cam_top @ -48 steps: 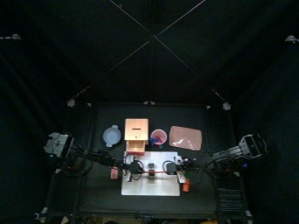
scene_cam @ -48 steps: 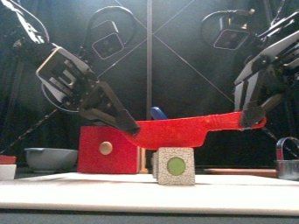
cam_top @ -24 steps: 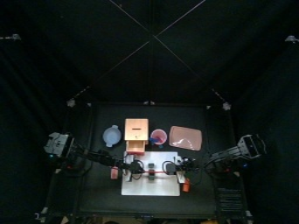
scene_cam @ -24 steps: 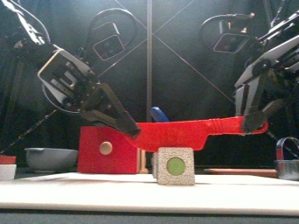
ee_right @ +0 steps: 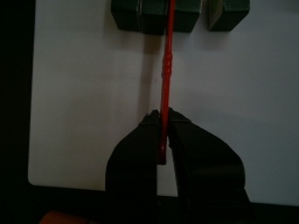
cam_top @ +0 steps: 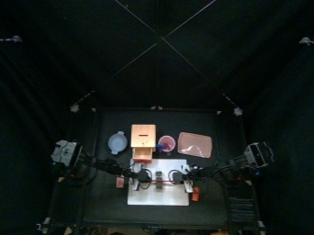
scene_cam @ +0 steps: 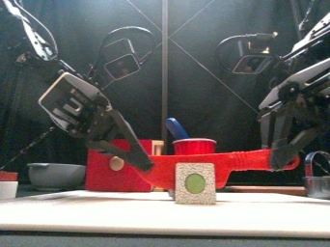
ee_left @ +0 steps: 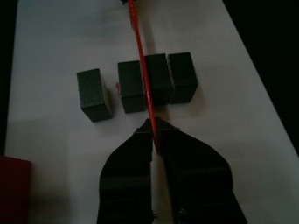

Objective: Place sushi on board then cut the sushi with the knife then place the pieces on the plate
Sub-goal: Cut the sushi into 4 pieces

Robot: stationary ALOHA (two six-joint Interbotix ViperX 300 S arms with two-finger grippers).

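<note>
A red toy knife [scene_cam: 213, 162] hangs level across the dark green sushi roll [scene_cam: 194, 182] on the white board [scene_cam: 77, 207]. My left gripper [scene_cam: 149, 166] is shut on the blade's tip and my right gripper [scene_cam: 275, 157] is shut on its handle. In the left wrist view the knife [ee_left: 142, 61] crosses three joined blocks [ee_left: 158, 80], while one block [ee_left: 93, 94] lies apart beside them. The right wrist view shows the knife [ee_right: 167, 61] running from my right gripper [ee_right: 166, 131] to the blocks [ee_right: 142, 13]. From above, the grippers [cam_top: 139, 176] [cam_top: 185, 179] flank the roll [cam_top: 160, 177].
Behind the board stand the wooden box with its red drawer front [scene_cam: 110, 166], a red cup [scene_cam: 194, 147] holding a blue knife [scene_cam: 175, 126], and the blue-grey bowl [scene_cam: 54, 175] at the left. The pink tray [cam_top: 194, 143] lies at the back right.
Both grippers have come down with the knife. Its blade has dropped from above the roll to well below the roll's top.
</note>
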